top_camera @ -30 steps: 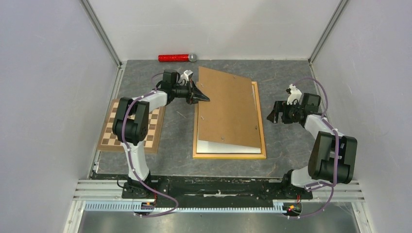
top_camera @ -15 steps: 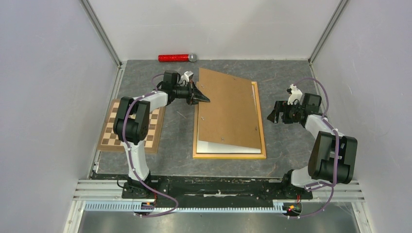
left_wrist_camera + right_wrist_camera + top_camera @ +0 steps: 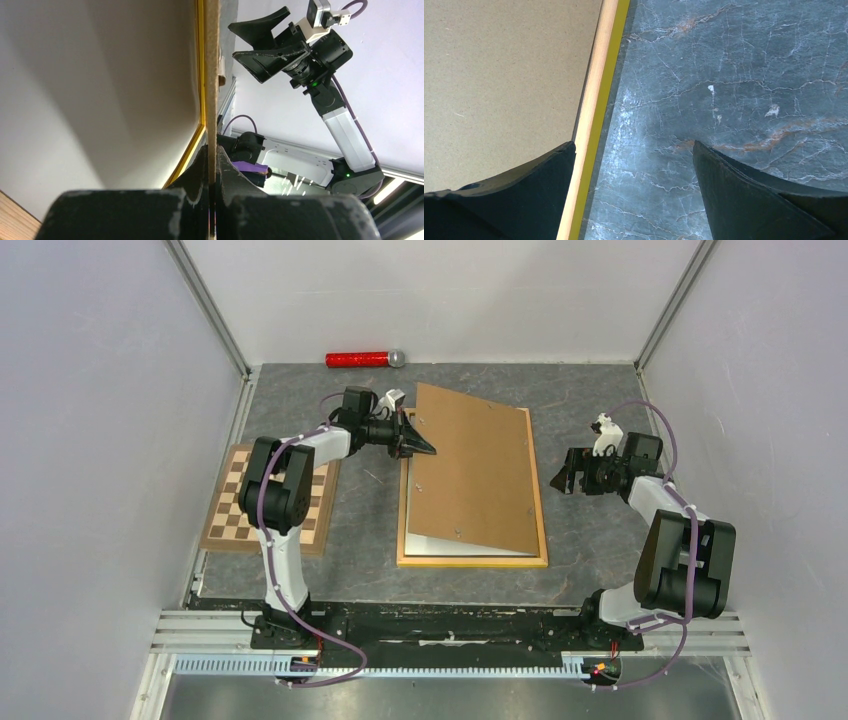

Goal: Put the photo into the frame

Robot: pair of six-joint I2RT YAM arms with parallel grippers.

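Observation:
The yellow-orange frame (image 3: 472, 561) lies flat mid-table. A plain brown backing board (image 3: 470, 475) lies tilted over it, its left edge raised. My left gripper (image 3: 421, 445) is shut on that left edge; the left wrist view shows the fingers (image 3: 212, 150) pinching the thin board (image 3: 212, 75) beside the frame rail (image 3: 200, 60). A white sheet (image 3: 440, 548), seemingly the photo's plain back, lies in the frame under the board (image 3: 75, 100). My right gripper (image 3: 562, 480) is open and empty just right of the frame's right rail (image 3: 596, 90), fingertips (image 3: 634, 150) over bare table.
A brown-and-cream chessboard (image 3: 268, 502) lies under the left arm at the table's left. A red cylinder with a silver cap (image 3: 362, 359) lies by the back wall. Grey walls close in on both sides.
The left gripper has swung the backing board rightward, so it now lines up more closely with the frame and covers more of the white sheet. The right arm has not moved.

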